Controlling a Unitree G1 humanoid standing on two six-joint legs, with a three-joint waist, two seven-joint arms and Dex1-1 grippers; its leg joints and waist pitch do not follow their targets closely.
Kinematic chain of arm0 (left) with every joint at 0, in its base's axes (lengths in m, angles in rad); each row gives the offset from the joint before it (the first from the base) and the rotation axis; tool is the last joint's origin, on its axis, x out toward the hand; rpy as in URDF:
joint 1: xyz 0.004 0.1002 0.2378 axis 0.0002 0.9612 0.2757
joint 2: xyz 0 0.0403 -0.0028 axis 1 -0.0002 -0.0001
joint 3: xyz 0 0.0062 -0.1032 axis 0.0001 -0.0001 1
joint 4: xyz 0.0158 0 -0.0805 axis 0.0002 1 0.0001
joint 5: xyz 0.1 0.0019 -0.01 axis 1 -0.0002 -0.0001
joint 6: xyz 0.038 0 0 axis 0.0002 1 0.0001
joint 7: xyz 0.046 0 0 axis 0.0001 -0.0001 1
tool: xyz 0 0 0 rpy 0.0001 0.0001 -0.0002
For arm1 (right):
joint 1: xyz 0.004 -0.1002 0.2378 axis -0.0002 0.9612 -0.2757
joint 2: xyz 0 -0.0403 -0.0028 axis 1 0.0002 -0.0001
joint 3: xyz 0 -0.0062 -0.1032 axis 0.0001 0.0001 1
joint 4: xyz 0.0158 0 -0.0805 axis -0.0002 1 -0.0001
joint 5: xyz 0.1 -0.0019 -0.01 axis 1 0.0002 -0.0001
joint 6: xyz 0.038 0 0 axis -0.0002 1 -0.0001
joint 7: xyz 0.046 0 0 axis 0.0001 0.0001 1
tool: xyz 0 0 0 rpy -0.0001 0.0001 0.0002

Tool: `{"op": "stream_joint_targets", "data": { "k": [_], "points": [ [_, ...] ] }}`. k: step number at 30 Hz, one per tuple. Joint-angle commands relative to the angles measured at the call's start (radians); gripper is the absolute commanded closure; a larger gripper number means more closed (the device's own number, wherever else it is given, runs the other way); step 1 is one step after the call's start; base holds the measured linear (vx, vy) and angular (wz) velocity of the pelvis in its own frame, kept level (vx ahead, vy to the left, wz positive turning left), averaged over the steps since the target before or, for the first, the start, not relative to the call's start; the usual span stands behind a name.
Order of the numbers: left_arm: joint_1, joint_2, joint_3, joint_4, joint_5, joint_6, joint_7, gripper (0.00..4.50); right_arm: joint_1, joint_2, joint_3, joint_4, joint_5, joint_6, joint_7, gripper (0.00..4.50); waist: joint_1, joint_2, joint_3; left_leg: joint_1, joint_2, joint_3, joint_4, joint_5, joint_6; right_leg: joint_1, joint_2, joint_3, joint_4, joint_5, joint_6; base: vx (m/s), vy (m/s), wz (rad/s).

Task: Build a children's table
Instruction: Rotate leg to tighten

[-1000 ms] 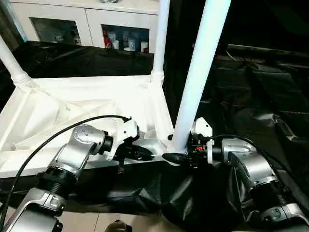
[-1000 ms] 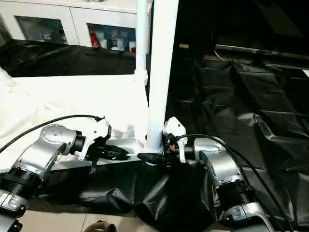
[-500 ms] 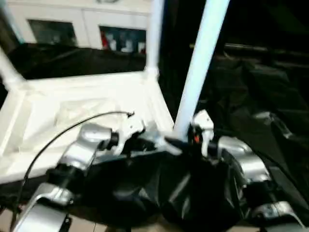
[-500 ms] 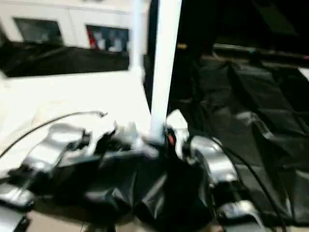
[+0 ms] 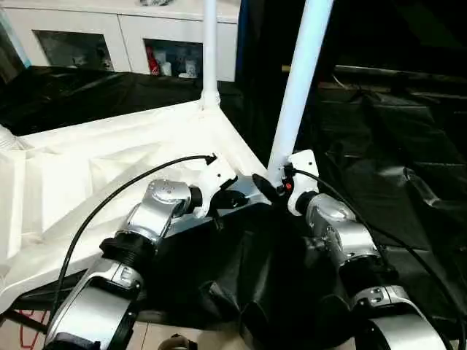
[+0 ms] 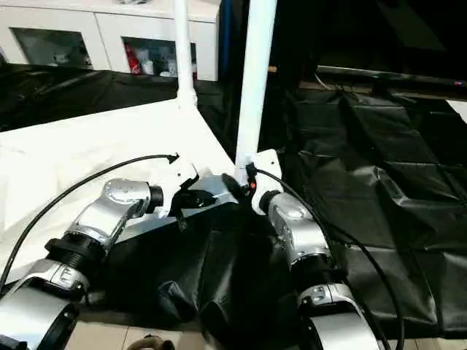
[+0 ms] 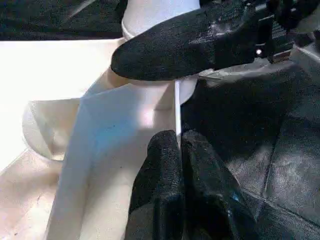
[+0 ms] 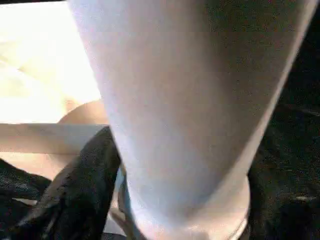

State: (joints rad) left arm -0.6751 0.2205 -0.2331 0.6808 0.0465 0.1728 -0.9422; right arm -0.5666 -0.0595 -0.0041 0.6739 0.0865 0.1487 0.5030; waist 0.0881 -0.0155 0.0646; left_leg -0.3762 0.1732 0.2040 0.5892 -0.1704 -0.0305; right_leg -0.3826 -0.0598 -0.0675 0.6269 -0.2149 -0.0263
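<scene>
Bright glare on the tabletop [image 5: 109, 160]; dark, shadowed surroundings.

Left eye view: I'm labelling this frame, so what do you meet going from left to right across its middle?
Tabletop → left gripper, shut on the tabletop's rim → near leg standing in the corner socket → right gripper at that leg's base → black sheeting.

Black plastic sheeting [image 5: 379, 138] covers the floor beneath the white tabletop [image 5: 109, 168].

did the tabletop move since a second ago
Yes. The tabletop has swung against the cabinet: its far-corner leg now stands before the right cabinet door, no longer at its edge.
</scene>
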Motion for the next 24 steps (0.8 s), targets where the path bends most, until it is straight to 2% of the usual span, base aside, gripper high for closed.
{"op": "stream_joint_targets", "data": {
  "k": [1,3,4,7,12,14,15,18,19,20,21,24],
  "points": [
    [-0.015,-0.041,0.018,-0.069,-0.063,-0.071,-0.018,4.5,0.008,0.043,0.101,-0.008,0.017,0.006,0.143,0.64,0.0,0.002,-0.072,0.021,0.072,-0.038,-0.066,-0.171,0.022,0.042,-0.108,0.062,-0.078,-0.096,-0.221,0.0,0.0,0.0],
    [-0.001,-0.028,0.01,-0.085,-0.069,-0.072,-0.048,4.5,0.023,0.015,0.115,-0.034,0.021,-0.006,0.197,0.55,0.002,0.0,-0.073,0.019,0.072,-0.037,-0.063,-0.155,0.035,0.044,-0.108,0.062,-0.074,-0.062,-0.226,0.0,0.0,0.0],
    [0.016,-0.008,0.0,-0.104,-0.076,-0.078,-0.093,4.5,0.049,-0.027,0.135,-0.082,0.033,-0.009,0.282,0.55,0.003,-0.004,-0.073,0.018,0.072,-0.037,-0.063,-0.138,0.047,0.046,-0.108,0.062,-0.072,-0.04,-0.227,0.0,0.0,0.0],
    [0.047,0.028,-0.009,-0.145,-0.1,-0.083,-0.179,4.5,0.095,-0.11,0.165,-0.163,0.056,0.001,0.422,0.55,0.007,-0.001,-0.072,0.015,0.073,-0.034,-0.061,-0.123,0.075,0.046,-0.105,0.06,-0.071,-0.016,-0.229,0.0,0.0,0.0],
    [0.071,0.061,-0.002,-0.182,-0.129,-0.081,-0.256,4.5,0.122,-0.177,0.162,-0.203,0.079,-0.004,0.548,0.55,0.01,0.001,-0.067,0.02,0.076,-0.035,-0.064,-0.191,0.045,0.04,-0.106,0.059,-0.083,-0.148,-0.225,0.0,0.0,0.0],
    [0.074,0.067,-0.001,-0.188,-0.134,-0.079,-0.27,4.5,0.124,-0.187,0.162,-0.204,0.079,-0.005,0.566,0.55,0.013,0.001,-0.067,0.022,0.078,-0.035,-0.065,-0.2,0.038,0.037,-0.107,0.06,-0.084,-0.17,-0.223,0.0,0.0,0.0],
    [0.084,0.083,-0.003,-0.207,-0.141,-0.063,-0.299,4.5,0.127,-0.203,0.161,-0.208,0.083,-0.006,0.592,0.55,0.014,-0.001,-0.067,0.021,0.077,-0.035,-0.065,-0.197,0.038,0.037,-0.107,0.06,-0.084,-0.171,-0.221,0.0,0.0,0.0],
    [0.1,0.108,-0.008,-0.233,-0.143,-0.045,-0.331,4.5,0.128,-0.225,0.16,-0.21,0.095,0.006,0.626,0.55,0.021,0.001,-0.068,0.02,0.078,-0.035,-0.064,-0.178,0.044,0.036,-0.105,0.06,-0.079,-0.141,-0.223,0.0,0.0,0.0],
    [0.103,0.113,-0.007,-0.231,-0.134,-0.051,-0.326,4.5,0.124,-0.229,0.162,-0.206,0.095,0.008,0.632,0.55,0.022,0.005,-0.069,0.02,0.077,-0.034,-0.063,-0.174,0.046,0.035,-0.105,0.06,-0.079,-0.128,-0.226,0.0,0.0,0.0],
    [0.105,0.117,-0.008,-0.232,-0.131,-0.053,-0.331,4.5,0.123,-0.231,0.162,-0.203,0.094,0.009,0.637,0.8,0.024,0.004,-0.07,0.021,0.077,-0.034,-0.063,-0.17,0.046,0.035,-0.105,0.06,-0.078,-0.121,-0.227,0.0,0.0,0.0],
    [0.107,0.119,-0.009,-0.233,-0.13,-0.052,-0.335,4.5,0.122,-0.231,0.163,-0.201,0.091,0.008,0.639,0.87,0.026,0.007,-0.07,0.021,0.078,-0.035,-0.064,-0.166,0.044,0.035,-0.105,0.059,-0.076,-0.111,-0.231,0.0,0.0,0.0],
    [0.115,0.123,-0.017,-0.234,-0.12,-0.053,-0.348,4.5,0.121,-0.231,0.168,-0.187,0.082,-0.001,0.647,0.92,0.027,0.005,-0.07,0.02,0.077,-0.035,-0.063,-0.17,0.042,0.036,-0.106,0.058,-0.075,-0.102,-0.236,0.0,0.0,0.0]
  ]
}}
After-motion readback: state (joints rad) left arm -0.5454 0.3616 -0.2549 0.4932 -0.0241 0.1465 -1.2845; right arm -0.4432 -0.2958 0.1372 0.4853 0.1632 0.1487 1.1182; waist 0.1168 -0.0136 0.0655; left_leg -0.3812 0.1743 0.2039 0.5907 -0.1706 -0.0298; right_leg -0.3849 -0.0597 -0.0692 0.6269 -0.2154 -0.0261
